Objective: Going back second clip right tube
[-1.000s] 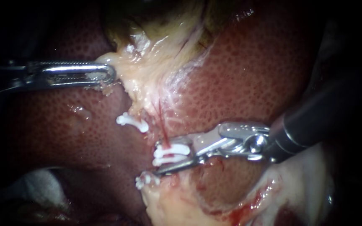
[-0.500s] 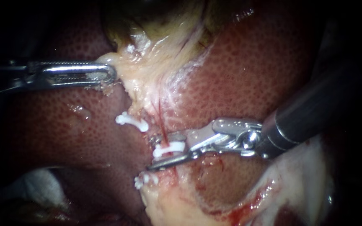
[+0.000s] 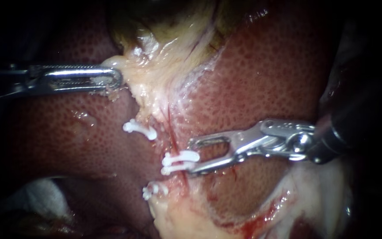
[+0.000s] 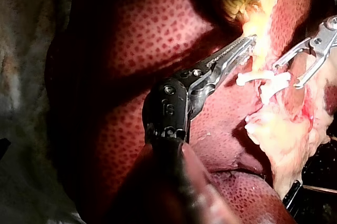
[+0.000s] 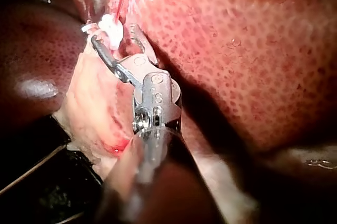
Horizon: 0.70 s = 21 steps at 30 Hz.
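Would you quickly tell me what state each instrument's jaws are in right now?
Left instrument: shut on pale tissue.
Right instrument: open, holding nothing, tips beside the white clip.

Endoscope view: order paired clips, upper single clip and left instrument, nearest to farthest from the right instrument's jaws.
1. Paired clips, at the tips of the right instrument.
2. Upper single clip, up and left.
3. Left instrument, far upper left.
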Motion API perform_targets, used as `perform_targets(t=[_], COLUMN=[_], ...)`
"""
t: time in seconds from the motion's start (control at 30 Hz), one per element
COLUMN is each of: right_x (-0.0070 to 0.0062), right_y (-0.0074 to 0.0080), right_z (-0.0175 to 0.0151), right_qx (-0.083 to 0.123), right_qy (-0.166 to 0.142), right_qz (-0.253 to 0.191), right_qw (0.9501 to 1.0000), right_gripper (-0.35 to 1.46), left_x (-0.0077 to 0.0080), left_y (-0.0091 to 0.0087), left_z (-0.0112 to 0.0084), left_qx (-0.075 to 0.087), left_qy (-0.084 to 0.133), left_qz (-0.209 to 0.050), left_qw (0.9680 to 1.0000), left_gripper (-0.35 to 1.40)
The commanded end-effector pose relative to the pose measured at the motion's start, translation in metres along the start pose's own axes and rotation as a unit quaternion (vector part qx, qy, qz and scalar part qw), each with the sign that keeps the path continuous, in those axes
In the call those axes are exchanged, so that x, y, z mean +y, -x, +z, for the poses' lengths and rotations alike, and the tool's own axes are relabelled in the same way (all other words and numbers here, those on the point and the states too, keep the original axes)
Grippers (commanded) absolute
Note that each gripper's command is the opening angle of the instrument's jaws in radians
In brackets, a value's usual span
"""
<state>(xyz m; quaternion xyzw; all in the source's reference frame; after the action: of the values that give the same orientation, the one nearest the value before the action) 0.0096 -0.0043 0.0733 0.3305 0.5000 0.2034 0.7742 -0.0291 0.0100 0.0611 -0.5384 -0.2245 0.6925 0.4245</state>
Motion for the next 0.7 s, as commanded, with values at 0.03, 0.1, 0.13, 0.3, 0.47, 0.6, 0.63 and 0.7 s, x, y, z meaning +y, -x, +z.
perform_targets(t=[0.03, 0.1, 0.13, 0.3, 0.47, 0.6, 0.63, 0.7], right_x=[-0.0003, -0.0011, -0.0015, -0.0036, -0.0050, -0.0055, -0.0055, -0.0054], right_y=[-0.0004, -0.0015, -0.0019, -0.0047, -0.0065, -0.0073, -0.0073, -0.0073], right_z=[-0.0008, -0.0026, -0.0032, -0.0064, -0.0084, -0.0094, -0.0095, -0.0096], right_qx=[0.000, 0.000, 0.000, 0.000, -0.001, -0.002, -0.002, -0.002], right_qy=[-0.001, -0.001, -0.001, 0.005, 0.005, 0.008, 0.008, 0.009], right_qz=[-0.006, -0.014, -0.018, -0.043, -0.062, -0.068, -0.067, -0.067], right_qw=[1.0000, 0.9999, 0.9998, 0.9990, 0.9981, 0.9977, 0.9977, 0.9977], right_gripper=[0.50, 0.50, 0.50, 0.50, 0.50, 0.50, 0.50, 0.50], left_x=[0.0000, -0.0001, -0.0001, -0.0002, -0.0002, -0.0002, -0.0002, -0.0003], left_y=[0.0000, 0.0000, 0.0000, 0.0001, 0.0001, 0.0002, 0.0003, 0.0005], left_z=[0.0000, 0.0000, 0.0000, 0.0000, 0.0000, 0.0001, 0.0002, 0.0005], left_qx=[0.000, 0.000, 0.000, 0.000, 0.000, 0.000, 0.002, 0.001], left_qy=[0.000, 0.001, 0.001, 0.001, 0.001, 0.000, 0.000, -0.001], left_qz=[0.000, 0.000, 0.000, 0.000, 0.000, 0.001, 0.001, 0.002], left_qw=[1.0000, 1.0000, 1.0000, 1.0000, 1.0000, 1.0000, 1.0000, 1.0000], left_gripper=[-0.35, -0.35, -0.35, -0.35, -0.35, -0.35, -0.35, -0.35])
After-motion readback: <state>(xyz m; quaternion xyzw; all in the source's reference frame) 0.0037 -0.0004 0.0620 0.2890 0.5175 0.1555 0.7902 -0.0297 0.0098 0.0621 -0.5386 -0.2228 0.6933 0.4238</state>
